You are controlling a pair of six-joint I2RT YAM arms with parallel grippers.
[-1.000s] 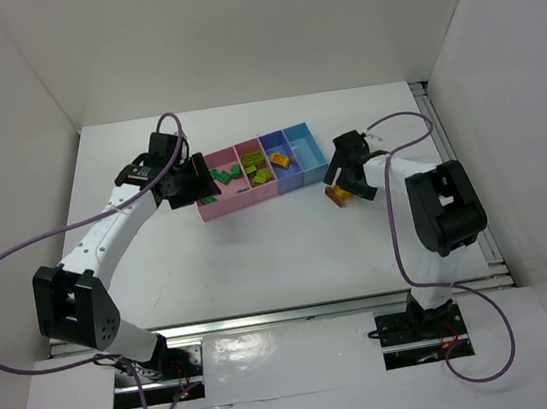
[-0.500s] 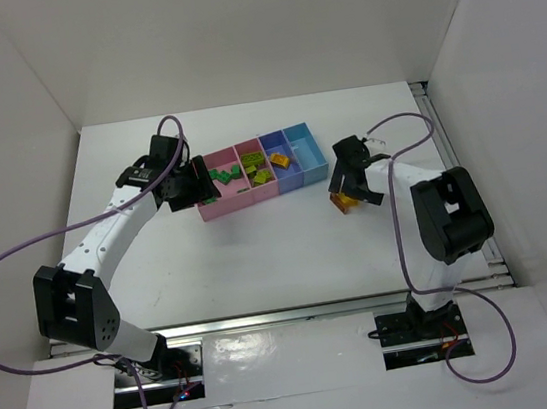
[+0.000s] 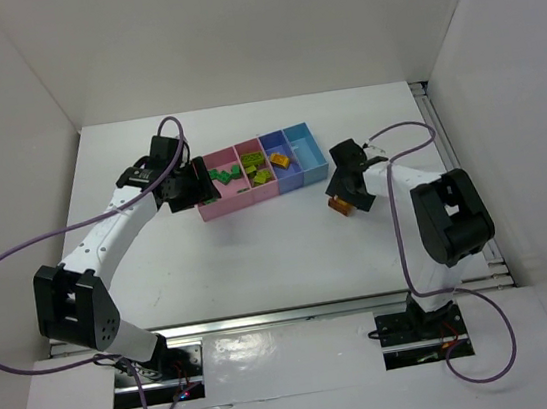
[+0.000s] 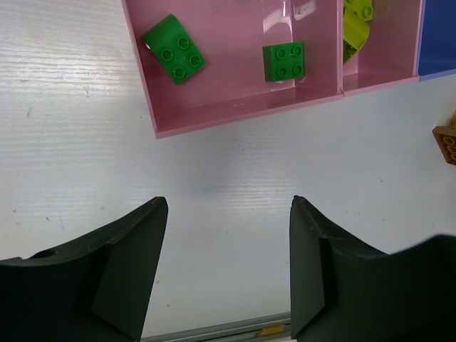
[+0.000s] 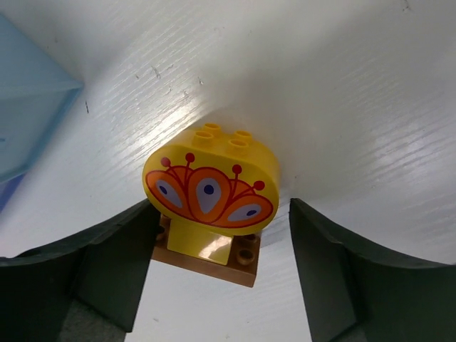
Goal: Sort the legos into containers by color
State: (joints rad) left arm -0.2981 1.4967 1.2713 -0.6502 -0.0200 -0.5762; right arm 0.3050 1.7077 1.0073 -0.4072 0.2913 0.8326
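Nearest, bare white table spreads from the metal rail at the near edge up to the containers. The right gripper straddles a yellow rounded studded plastic brick printed with an orange fan, seated on a brown-orange plate, right of the bins. Its jaws are unclenched, with table showing beside one finger. The left gripper is released, holding nothing, just short of the wide pink plastic bin. There are four joined bins: that one holds at least two dark green bricks; the narrower pink bin, lime-green pieces; the violet-blue bin, orange-yellow bricks; the light blue bin ends the row. White walls close three sides
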